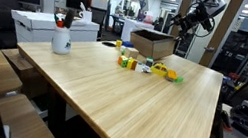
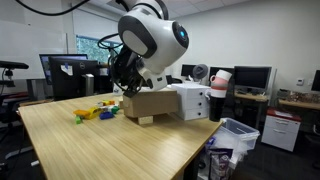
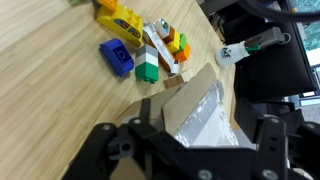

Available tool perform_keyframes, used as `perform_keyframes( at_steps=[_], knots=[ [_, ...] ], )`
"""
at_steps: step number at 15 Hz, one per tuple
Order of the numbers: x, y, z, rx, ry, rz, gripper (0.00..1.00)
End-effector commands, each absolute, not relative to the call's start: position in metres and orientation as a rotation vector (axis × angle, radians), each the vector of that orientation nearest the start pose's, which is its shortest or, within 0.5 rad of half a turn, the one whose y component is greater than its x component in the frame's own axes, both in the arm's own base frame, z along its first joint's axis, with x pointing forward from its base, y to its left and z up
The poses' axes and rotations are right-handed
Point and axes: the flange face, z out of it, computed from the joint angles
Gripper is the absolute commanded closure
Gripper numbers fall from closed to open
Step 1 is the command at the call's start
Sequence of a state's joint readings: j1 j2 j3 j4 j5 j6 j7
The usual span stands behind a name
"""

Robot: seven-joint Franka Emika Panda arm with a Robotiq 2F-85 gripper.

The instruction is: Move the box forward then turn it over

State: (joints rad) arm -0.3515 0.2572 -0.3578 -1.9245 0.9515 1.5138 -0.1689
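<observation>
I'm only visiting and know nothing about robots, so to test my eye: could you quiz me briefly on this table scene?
1. True or false: the gripper is clamped shut on a toy block.
2. Which lies nearest the box? A) the coloured toy blocks B) the white cup of pens C) a laptop
3. Fill in: the table has a top made of ____.
Key: 1 false, it is open above the box; 2 A; 3 wood.
</observation>
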Motion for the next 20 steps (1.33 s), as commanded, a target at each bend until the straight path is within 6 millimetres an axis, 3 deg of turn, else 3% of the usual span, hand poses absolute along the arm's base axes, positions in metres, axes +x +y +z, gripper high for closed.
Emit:
perform_keyframes(
  at_steps=[1,6,13,14,15,20],
  knots=[
    [0.48,-0.282,0.38,-1.978,0.896,0.184,0.0],
    [0.484,-0.266,0.414,-2.169,0.883,0.103,0.0],
    [0.506,-0.21,0.476,-2.477,0.74,-0.087,0.0],
    [0.51,-0.203,0.48,-2.514,0.714,-0.124,0.25],
    [0.512,-0.196,0.481,-2.543,0.693,-0.152,0.26],
    [0.529,-0.169,0.477,-2.677,0.645,-0.307,0.55]
  ],
)
